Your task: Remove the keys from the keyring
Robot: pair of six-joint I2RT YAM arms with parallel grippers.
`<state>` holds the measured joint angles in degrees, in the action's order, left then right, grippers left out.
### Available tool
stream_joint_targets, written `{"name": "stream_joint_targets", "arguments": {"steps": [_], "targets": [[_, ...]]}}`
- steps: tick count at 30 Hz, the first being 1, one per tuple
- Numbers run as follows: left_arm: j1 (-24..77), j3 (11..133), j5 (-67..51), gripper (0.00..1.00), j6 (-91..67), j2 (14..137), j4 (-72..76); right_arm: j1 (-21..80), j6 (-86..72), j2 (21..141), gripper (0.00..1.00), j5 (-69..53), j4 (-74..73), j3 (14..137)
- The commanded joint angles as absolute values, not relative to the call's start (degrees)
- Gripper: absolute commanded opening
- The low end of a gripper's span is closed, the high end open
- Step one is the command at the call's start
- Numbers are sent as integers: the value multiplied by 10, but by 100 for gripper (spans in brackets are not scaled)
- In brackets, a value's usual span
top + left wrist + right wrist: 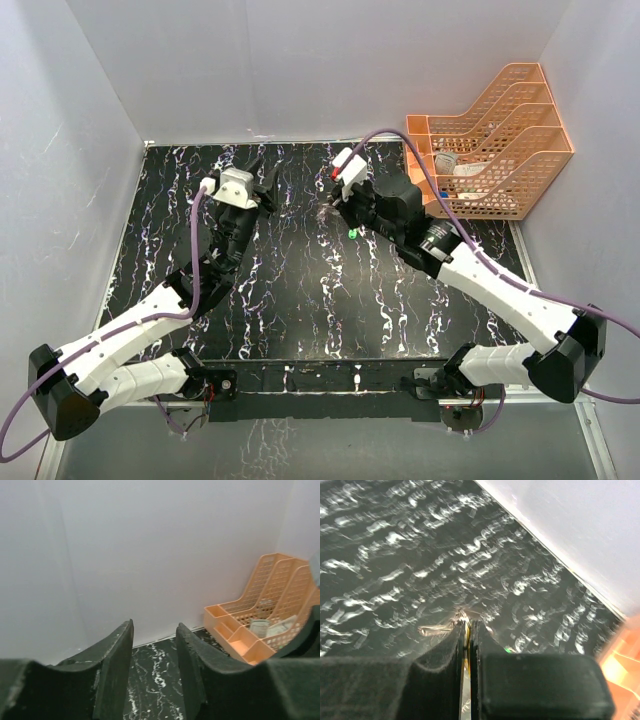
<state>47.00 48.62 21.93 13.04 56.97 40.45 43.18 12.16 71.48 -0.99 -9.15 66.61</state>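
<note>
My right gripper (338,207) (468,624) is shut high over the black marbled table (290,300), with a thin yellow edge of a key (465,641) pinched between its pads. Blurred brass keys (436,629) and a glint of the keyring (461,614) stick out at its tip. A green-headed key (353,233) (508,650) shows just beside the right finger; whether it is loose I cannot tell. My left gripper (268,185) (155,625) hangs to the left of them, partly open with nothing between its fingers, and points at the back wall.
An orange mesh file tray (495,140) (260,625) with small items stands at the back right corner. White walls close the table on the left, back and right.
</note>
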Motion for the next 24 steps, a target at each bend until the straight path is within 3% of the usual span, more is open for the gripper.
{"name": "stream_joint_targets", "arguments": {"steps": [1,4,10,19,24], "targets": [[472,478,299,42,151,566,393,440,158,705,0,96,-217,723],[472,477,309,45,148,563,362,443,171,679,0,110,-205,717],[473,447,199,45,145,566,384,451,204,660,0,104,-216,726],[472,417,46,49,106,618,477,501,239,687,0,177,-331,812],[473,384,-4,50,77,627,571,533,259,674,0,204,-317,802]]}}
